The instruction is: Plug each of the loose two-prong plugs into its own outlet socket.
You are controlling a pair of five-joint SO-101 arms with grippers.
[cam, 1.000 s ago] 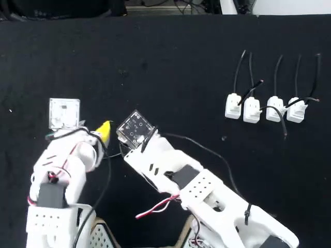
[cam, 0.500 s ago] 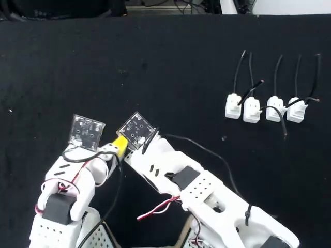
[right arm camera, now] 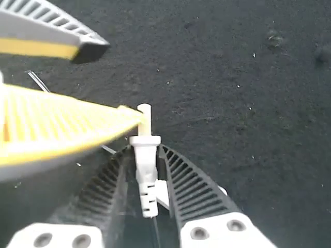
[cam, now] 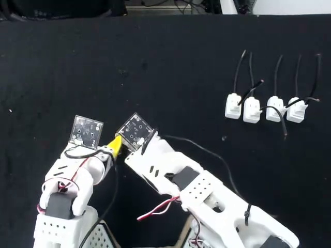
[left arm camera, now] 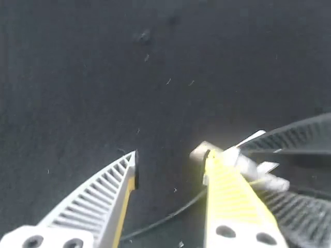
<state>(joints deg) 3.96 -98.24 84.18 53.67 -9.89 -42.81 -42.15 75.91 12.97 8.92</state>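
findings, this moment.

right claw: closed on a white two-prong plug. the plug sits upright between the two dark fingers, and its prong end projects beyond the fingertips. it is carried above the black desk, not resting on it.

left claw: open and gripping nothing, with bare desk showing between its two fingers. the tip of its yellow finger comes right up to the prong end of the plug you hold in the right claw. whether it touches or stands just clear cannot be told. the other left finger is set well apart from the plug.

position: from above, both arms meet at the near left of the desk. your left arm leans inward, and your right arm reaches across from the near right. the yellow fingertip lies just beside the right arm's wrist camera board.

other task items: a row of four white wired units lies at the far right of the desk, well apart from both claws. each has a black lead running away from you. whether these are plugs or sockets cannot be told.

a thin pale grey cable crosses the desk beneath the left claw.
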